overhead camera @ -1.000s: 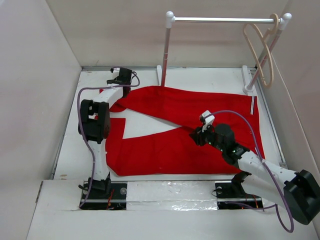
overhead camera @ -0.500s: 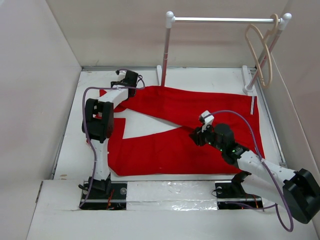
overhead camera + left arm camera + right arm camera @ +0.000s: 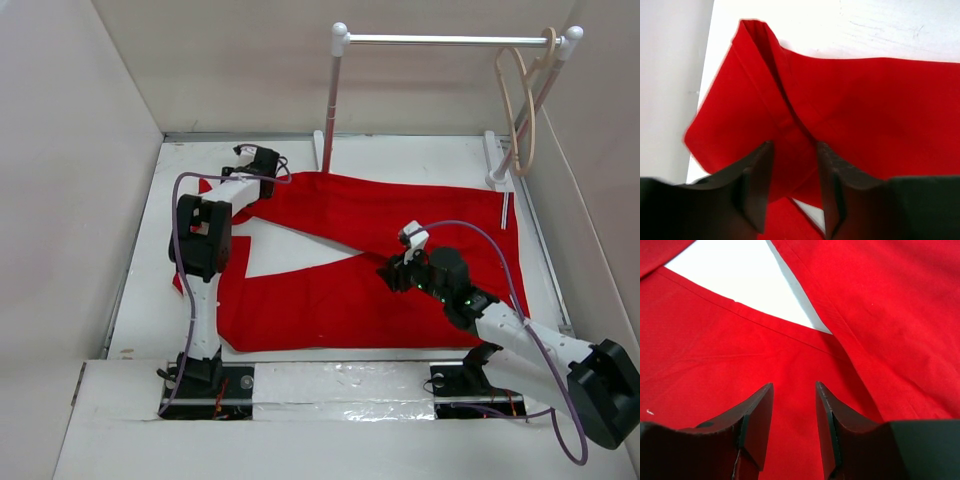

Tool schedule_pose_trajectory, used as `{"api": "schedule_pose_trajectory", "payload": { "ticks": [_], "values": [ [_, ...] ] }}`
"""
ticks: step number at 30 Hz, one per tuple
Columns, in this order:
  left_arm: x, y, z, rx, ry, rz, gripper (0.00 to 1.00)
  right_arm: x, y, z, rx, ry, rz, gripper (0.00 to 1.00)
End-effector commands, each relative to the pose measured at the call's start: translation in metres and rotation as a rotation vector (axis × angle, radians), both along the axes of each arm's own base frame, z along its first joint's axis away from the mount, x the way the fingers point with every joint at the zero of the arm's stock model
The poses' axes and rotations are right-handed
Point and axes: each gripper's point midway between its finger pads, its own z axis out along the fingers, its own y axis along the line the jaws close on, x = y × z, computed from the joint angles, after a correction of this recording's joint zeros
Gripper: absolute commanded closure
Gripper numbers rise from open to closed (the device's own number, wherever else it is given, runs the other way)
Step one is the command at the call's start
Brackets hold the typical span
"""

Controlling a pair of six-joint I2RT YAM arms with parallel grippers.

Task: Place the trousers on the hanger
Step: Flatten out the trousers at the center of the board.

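Note:
The red trousers (image 3: pixel 330 290) lie spread flat on the white table, waist to the right and the two legs running left. The beige hanger (image 3: pixel 522 110) hangs from the right end of the white rail. My left gripper (image 3: pixel 262 158) is at the far-left end of the far leg. In the left wrist view the left gripper (image 3: pixel 794 147) is open, with a raised fold of the red cloth (image 3: pixel 865 110) between its fingers. My right gripper (image 3: pixel 392 272) is low over the crotch. In the right wrist view the right gripper (image 3: pixel 794 386) is open and empty over the cloth (image 3: pixel 715 355).
The white rail stand (image 3: pixel 440 40) with two posts stands at the back of the table. Bare white table (image 3: pixel 290 255) shows in the wedge between the legs. Grey walls enclose the table at left, right and back. A raised edge runs along the table's left side (image 3: pixel 130 270).
My left gripper has moved a little to the right along the end of the far leg. The hanger has swung slightly on the rail. My right gripper has stayed put.

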Motion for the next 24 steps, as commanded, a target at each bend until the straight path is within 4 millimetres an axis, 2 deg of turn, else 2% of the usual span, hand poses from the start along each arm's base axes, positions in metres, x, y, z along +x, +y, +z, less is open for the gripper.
{"api": "schedule_pose_trajectory", "payload": {
  "ticks": [1,3,5,6,7,8,10,11,15,16,17,18,19,20,21,24],
  "values": [
    [-0.006,0.005,-0.001,0.075,0.033,0.006,0.61,0.005,0.009,0.03,0.051,-0.071,0.017,0.55],
    [-0.01,0.002,-0.007,0.089,0.054,0.003,0.6,0.006,0.009,0.031,0.056,-0.076,0.012,0.54],
    [-0.013,0.002,-0.005,0.078,0.041,0.015,0.7,0.005,0.011,0.028,0.052,-0.066,0.025,0.53],
    [-0.014,0.0,-0.004,0.053,0.028,0.016,0.78,0.005,0.011,0.026,0.046,-0.058,0.024,0.52],
    [-0.014,-0.006,0.002,0.027,-0.001,0.01,1.0,0.006,0.011,0.026,0.045,-0.06,0.023,0.52],
    [-0.017,-0.007,0.015,-0.015,-0.069,0.016,1.0,0.006,0.011,0.025,0.044,-0.057,0.023,0.52],
    [-0.02,-0.015,0.026,-0.101,-0.136,0.0,1.0,0.006,0.013,0.026,0.045,-0.054,0.03,0.52],
    [-0.027,-0.017,0.042,-0.157,-0.211,0.006,1.0,0.005,0.013,0.025,0.043,-0.052,0.033,0.52],
    [-0.04,-0.037,0.07,-0.359,-0.312,-0.011,1.0,0.006,0.011,0.028,0.051,-0.061,0.018,0.52],
    [-0.044,-0.04,0.075,-0.394,-0.331,-0.004,0.96,0.006,0.011,0.029,0.053,-0.063,0.02,0.52],
    [-0.052,-0.041,0.085,-0.433,-0.364,-0.003,0.85,0.005,0.011,0.031,0.052,-0.064,0.024,0.52],
    [-0.055,-0.048,0.088,-0.495,-0.386,-0.008,0.71,0.004,0.01,0.031,0.053,-0.064,0.022,0.52],
    [-0.057,-0.05,0.094,-0.524,-0.417,-0.012,0.44,0.004,0.01,0.033,0.06,-0.074,0.022,0.52],
    [-0.063,-0.045,0.102,-0.55,-0.465,0.004,0.35,0.003,0.01,0.034,0.064,-0.075,0.021,0.52],
    [-0.064,-0.039,0.104,-0.588,-0.484,0.025,0.32,0.003,0.01,0.035,0.068,-0.078,0.027,0.52],
    [-0.073,-0.029,0.107,-0.723,-0.576,0.097,0.34,0.002,0.011,0.035,0.07,-0.075,0.031,0.52]
  ]
}}
